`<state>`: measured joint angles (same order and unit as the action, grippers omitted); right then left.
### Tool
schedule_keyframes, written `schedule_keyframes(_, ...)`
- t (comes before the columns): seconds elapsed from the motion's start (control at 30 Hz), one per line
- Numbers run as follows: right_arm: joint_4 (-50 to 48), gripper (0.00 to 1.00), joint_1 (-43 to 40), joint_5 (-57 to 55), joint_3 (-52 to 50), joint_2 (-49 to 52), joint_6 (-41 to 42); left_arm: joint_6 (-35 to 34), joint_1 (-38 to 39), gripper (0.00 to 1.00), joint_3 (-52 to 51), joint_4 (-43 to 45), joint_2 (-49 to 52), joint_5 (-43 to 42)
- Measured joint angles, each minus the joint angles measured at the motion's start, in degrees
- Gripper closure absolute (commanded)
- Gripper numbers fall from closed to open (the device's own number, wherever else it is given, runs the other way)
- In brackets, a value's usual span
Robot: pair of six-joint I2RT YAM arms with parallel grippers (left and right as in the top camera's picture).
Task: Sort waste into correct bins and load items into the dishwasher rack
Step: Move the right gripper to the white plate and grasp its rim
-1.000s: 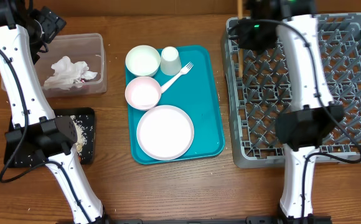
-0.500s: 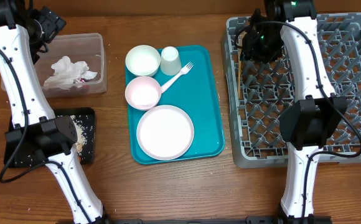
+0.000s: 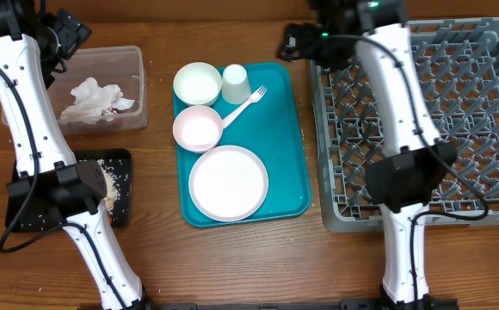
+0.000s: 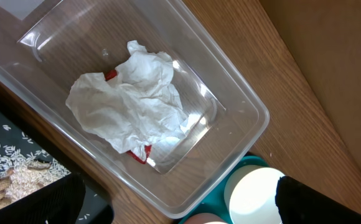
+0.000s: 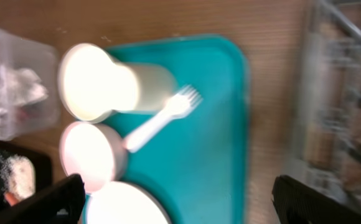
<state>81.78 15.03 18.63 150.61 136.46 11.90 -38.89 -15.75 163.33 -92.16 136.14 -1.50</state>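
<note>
Fingers spread and empty, the right gripper (image 5: 177,183) hovers off the teal tray's (image 3: 292,129) far right corner and the left gripper (image 4: 179,186) over the tub (image 3: 139,86) of napkins (image 3: 90,99) left of the tray, which carries the plate (image 3: 228,182), bowls (image 3: 197,83), cup (image 3: 236,83) and fork (image 3: 248,103), the rack (image 3: 465,112) standing to its right.

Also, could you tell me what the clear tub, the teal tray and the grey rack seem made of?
The clear tub looks like glossy transparent plastic: wood grain shows through it. The teal tray seems moulded plastic, smooth, evenly coloured, with a raised rim. The grey rack is probably matte plastic, an open grid with pegs.
</note>
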Motion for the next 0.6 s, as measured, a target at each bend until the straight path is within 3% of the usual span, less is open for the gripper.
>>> schedule_keyframes(0.17,-5.0,0.00,9.1,-0.6,-0.3,0.0,3.1,0.0,0.0,0.00,0.0,0.0,0.0,0.0)
schedule_keyframes(0.2,-4.2,0.06,10.3,-1.7,-0.3,0.0,3.2,0.0,0.0,0.00,0.0,0.0,0.0,0.0)
schedule_keyframes(0.3,1.8,0.17,12.8,-5.9,-0.3,0.0,3.0,0.0,0.0,0.00,0.0,0.0,0.0,0.0)
schedule_keyframes(0.4,9.2,0.19,13.6,-10.8,-0.4,0.0,0.9,0.0,0.0,0.00,0.0,0.0,0.0,0.0)
schedule_keyframes(0.5,15.2,0.27,13.4,-14.2,-0.5,0.0,-1.5,0.0,0.0,0.00,0.0,0.0,0.0,0.0)
schedule_keyframes(0.6,15.3,0.28,13.4,-13.6,-1.9,0.0,-3.2,0.0,0.0,0.00,0.0,0.0,0.0,0.0)
